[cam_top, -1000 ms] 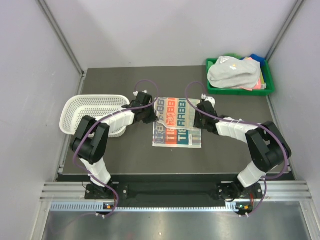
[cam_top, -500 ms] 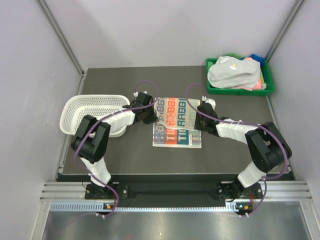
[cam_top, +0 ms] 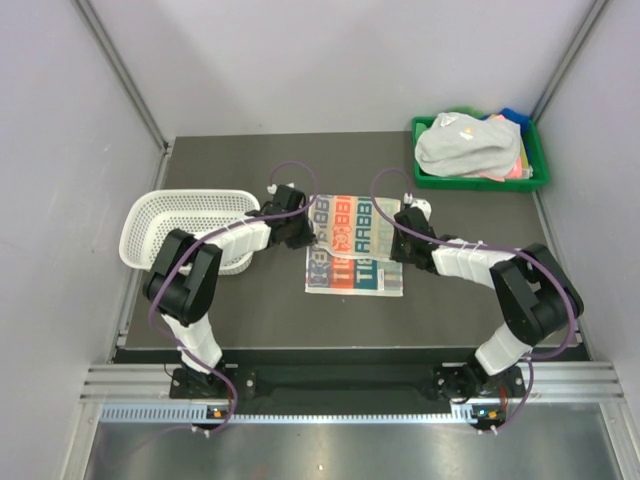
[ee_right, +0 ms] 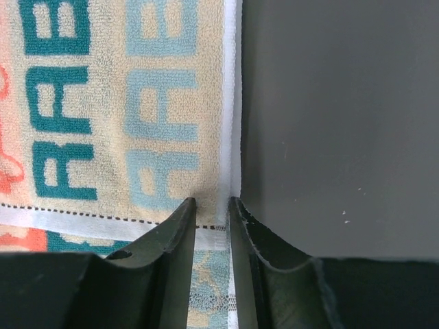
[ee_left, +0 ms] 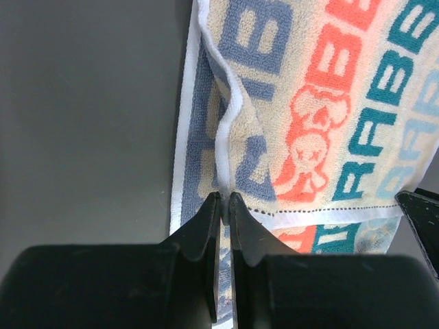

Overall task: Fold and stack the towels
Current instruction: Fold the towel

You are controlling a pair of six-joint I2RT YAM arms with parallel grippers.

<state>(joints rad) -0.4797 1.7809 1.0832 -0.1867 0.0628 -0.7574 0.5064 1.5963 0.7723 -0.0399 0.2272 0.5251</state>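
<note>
Looking down from the top, I see the lettered towel (cam_top: 355,250) flat in the middle of the desk (cam_top: 250,310), with more towels (cam_top: 465,148) heaped in the green tray (cam_top: 535,178) at the far right corner. Left wrist: my left tool (ee_left: 224,199) pinches a raised fold of its left hem. Right wrist: my right tool (ee_right: 211,202) stands narrow, astride the right hem, not clamped.

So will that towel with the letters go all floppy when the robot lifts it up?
Probably floppy: where the left gripper pinches the lettered towel, its edge buckles into a soft ridge. It looks thin and fuzzy, so likely light, drooping from wherever it is held. The fuzzy loops should help it not slip.
</note>
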